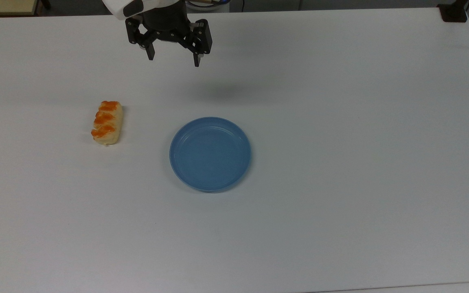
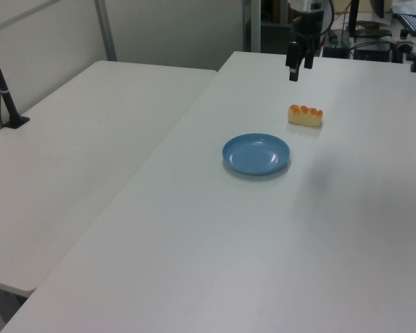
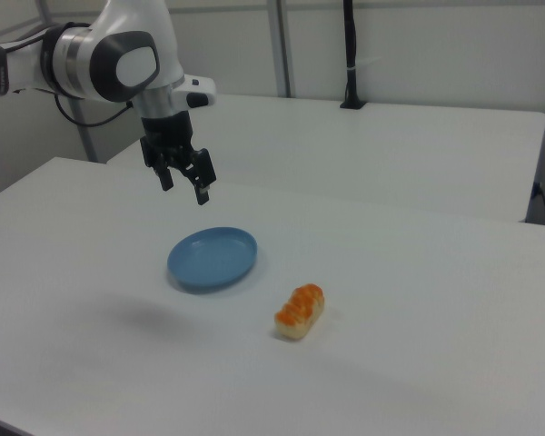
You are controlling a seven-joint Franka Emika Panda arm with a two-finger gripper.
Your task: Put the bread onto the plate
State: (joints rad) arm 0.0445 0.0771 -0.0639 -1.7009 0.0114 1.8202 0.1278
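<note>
The gripper (image 1: 174, 61) hangs in the air above the white table (image 1: 340, 122), close to the table's far edge in the top view, fingers spread wide with nothing between them. The bread (image 1: 107, 123) lies flat on the table surface, well inside all edges, toward the top view's left, its long axis running from the far edge toward the near edge. The plate (image 1: 210, 154) sits upright near the table's centre, its interior bare. Bread and plate are apart, not touching. The gripper touches neither item.
</note>
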